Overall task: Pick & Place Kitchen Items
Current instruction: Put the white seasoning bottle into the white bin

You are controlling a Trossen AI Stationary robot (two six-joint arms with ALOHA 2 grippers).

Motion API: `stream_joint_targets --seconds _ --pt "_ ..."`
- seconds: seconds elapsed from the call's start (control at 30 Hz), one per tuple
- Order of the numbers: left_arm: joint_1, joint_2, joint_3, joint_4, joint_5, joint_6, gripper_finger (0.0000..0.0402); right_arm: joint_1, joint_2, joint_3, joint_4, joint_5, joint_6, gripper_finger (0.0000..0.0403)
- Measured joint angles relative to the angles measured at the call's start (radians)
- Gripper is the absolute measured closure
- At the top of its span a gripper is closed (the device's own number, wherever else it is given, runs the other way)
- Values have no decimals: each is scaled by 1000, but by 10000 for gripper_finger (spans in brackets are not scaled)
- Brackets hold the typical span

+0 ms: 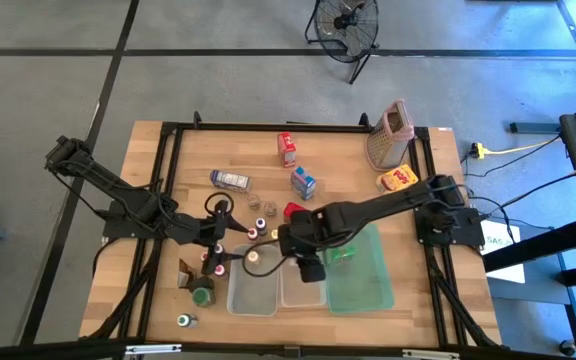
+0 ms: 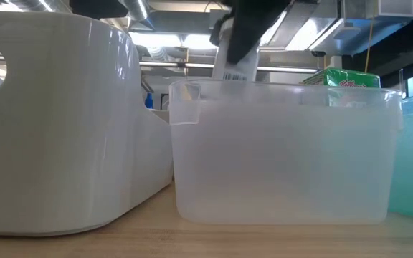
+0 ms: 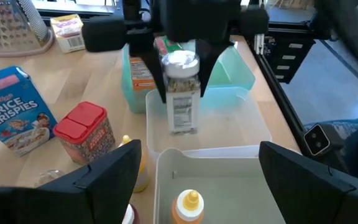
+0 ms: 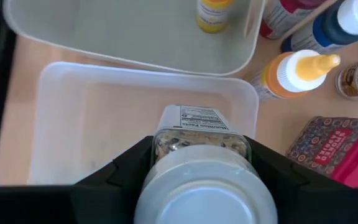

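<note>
A: Clear tub (image 2: 282,158) fills the low view up close, with a white tub (image 2: 56,122) beside it. Where's the pincer?

B: Right gripper (image 4: 201,163) hangs directly above that clear tub, clamped on a spice jar (image 3: 182,93) with a silver-white cap. Fingers grip it just under the cap, jar upright, label facing out.

A: Touching the tub?

B: No, jar bottom sits above the tub's floor; in the low view it shows over the rim. Can't tell how far down it reaches.

A: Other arm?

B: Left gripper (image 1: 218,230) spread wide, holding nothing, on the white-tub side of the clear tub, hovering near the small bottles.

A: Other items around the clear tub?

B: Yellow-capped bottle (image 3: 188,208) stands inside the white tub next to it. Green tray (image 1: 363,265) on the tub's other side, a green carton (image 2: 343,80) in it. Red-capped shaker (image 3: 86,132) and Rice Krispies carton (image 3: 17,118) stand on the table beyond the tub, well apart from the held jar. Orange squeeze bottle (image 4: 291,71) stands just outside the clear tub's corner. Metal grater (image 1: 390,135) is far off at the table's back.
</note>
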Motion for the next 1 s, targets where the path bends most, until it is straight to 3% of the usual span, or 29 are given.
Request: stream_joint_targets --seconds 1.0 --pt "0 0 0 3 61 -61 80 -43 122 0 54 44 69 191"
